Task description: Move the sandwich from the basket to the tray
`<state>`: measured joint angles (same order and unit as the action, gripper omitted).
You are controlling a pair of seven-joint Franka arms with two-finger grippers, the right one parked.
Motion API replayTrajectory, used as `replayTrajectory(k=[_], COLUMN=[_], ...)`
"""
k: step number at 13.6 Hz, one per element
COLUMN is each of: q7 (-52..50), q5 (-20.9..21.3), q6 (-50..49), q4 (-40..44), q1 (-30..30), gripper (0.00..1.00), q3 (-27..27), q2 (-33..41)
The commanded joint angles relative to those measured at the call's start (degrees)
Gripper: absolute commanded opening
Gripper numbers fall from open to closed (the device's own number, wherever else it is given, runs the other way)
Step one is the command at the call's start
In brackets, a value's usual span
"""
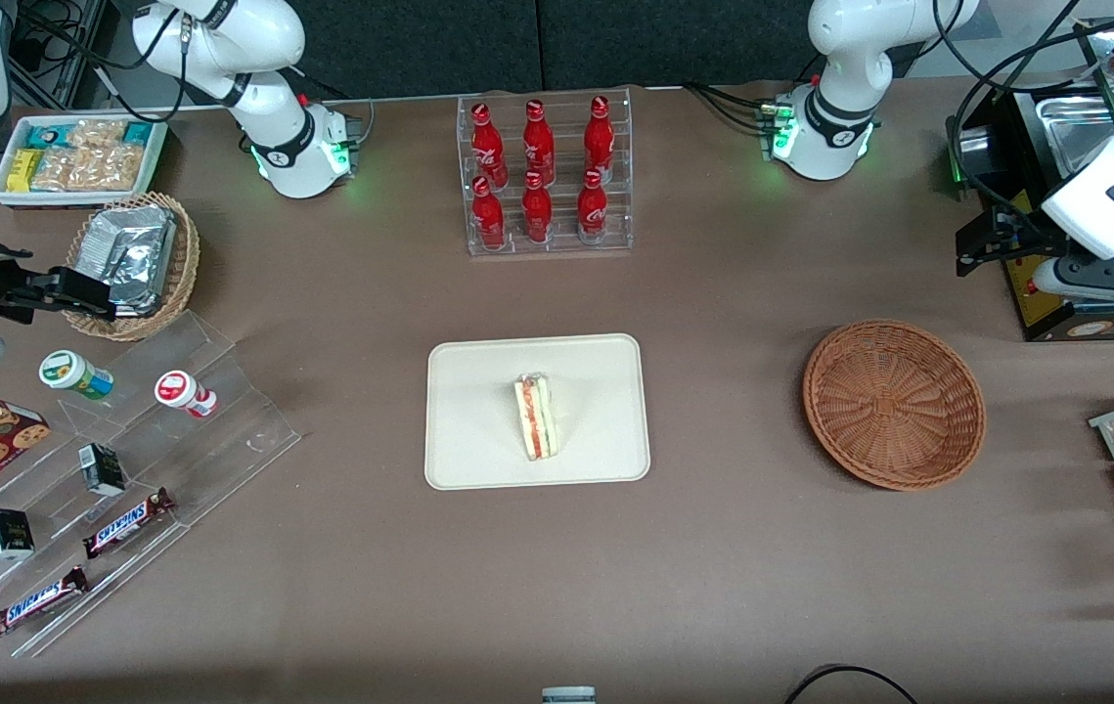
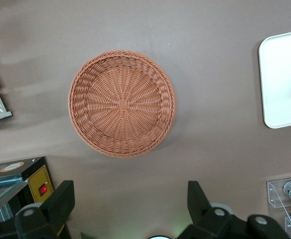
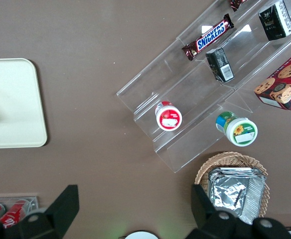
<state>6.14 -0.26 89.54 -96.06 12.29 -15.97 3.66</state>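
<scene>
Your end effector [image 2: 128, 206] hangs released above the worktop near the reddish-brown round wicker basket [image 1: 894, 403]; wrapped triangular sandwich [image 1: 537, 416] sits on the cream rectangular tray [image 1: 478, 430].

"SNICKERS" on chocolate bars [image 1: 129, 523]

The table [image 1: 713, 548] has a brown cover. The cream tray [image 1: 478, 440] lies in its middle, and the empty reddish-brown basket [image 1: 894, 403] sits toward the working arm's end. A clear rack of red bottles [image 1: 544, 176] stands farther from the front camera than the tray. Toward the parked arm's end stand clear acrylic steps [image 1: 175, 430], a tan basket of foil packets [image 1: 131, 264] and a white snack box [image 1: 77, 161]. The gripper [image 2: 128, 209] hangs above the table near the reddish-brown basket, fingers apart.
</scene>
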Motion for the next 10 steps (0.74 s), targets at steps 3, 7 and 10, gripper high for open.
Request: replayTrajectory(k=[3,7,10], q7=[0.1,-0.07,0.02], q5=[2.44,4.39,4.39], q6=[-1.47,-1.47,-1.47], q4=[2.54,2.46,2.46], q1=[-2.62,-9.28,-13.78], gripper=[1.0,1.0,1.0], q3=[1.11,6.98,11.83], q2=[-1.37,-1.55,-1.64])
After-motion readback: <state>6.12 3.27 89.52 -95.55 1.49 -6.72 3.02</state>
